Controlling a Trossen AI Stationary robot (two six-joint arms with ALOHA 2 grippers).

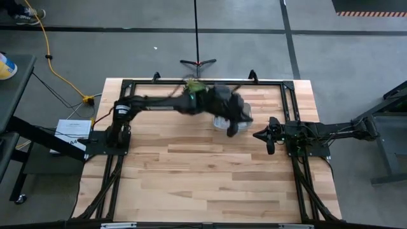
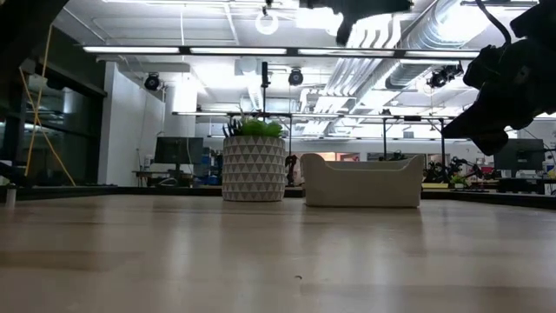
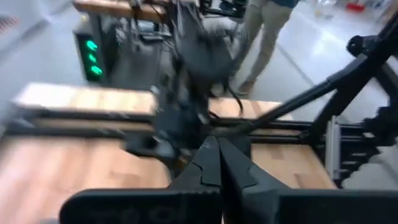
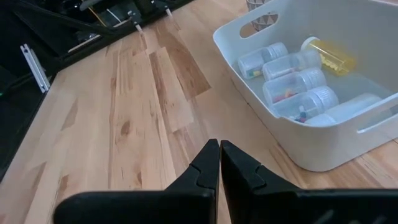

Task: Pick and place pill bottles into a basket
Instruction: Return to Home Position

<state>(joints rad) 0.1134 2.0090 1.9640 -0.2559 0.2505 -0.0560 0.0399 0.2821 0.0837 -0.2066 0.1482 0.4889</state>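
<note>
The basket (image 4: 231, 59) is a small whitish bin on the table at the far middle, next to the potted plant (image 2: 254, 167); it also shows in the low view (image 2: 362, 183). Several pill bottles (image 4: 297, 84) lie on their sides inside it, one of them yellowish (image 4: 331, 56). My left gripper (image 3: 218, 152) is shut and empty, held above the basket in the high view (image 1: 233, 129). My right gripper (image 4: 219, 155) is shut and empty over bare table to the basket's right (image 1: 261, 135).
The white-potted green plant (image 1: 198, 90) stands just left of the basket. Black frame rails (image 1: 203, 83) run along the table's far and side edges. Bare wooden table (image 1: 210, 178) stretches toward the near edge. A person's legs (image 3: 264, 37) show beyond the table.
</note>
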